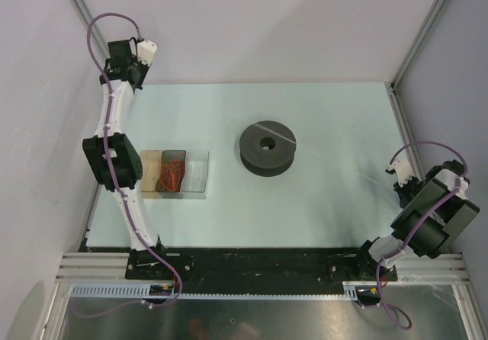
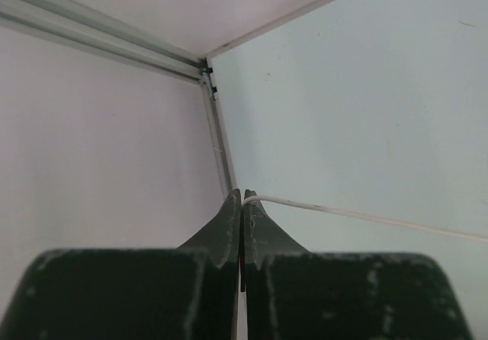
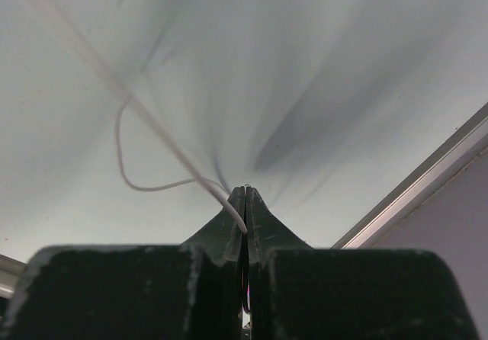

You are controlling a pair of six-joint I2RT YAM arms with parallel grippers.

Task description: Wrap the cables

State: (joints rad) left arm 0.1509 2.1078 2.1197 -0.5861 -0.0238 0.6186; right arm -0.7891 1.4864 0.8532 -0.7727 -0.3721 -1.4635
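Since left gripper (image 2: 242, 203) at 10 o'clock and right gripper (image 3: 245, 199) at 4 both pinch the cable (image 2: 366, 216), it spans wide, likely readied for winding onto spool (image 1: 268, 148).

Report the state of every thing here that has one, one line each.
left gripper: shut on the cable
right gripper: shut on the cable
cable: pinched at both grippers; straight by the left one, a slack loop by the right one
black spool: lying flat, hole up, held by neither gripper
clear box: red pieces in its middle compartment; lid cannot be told
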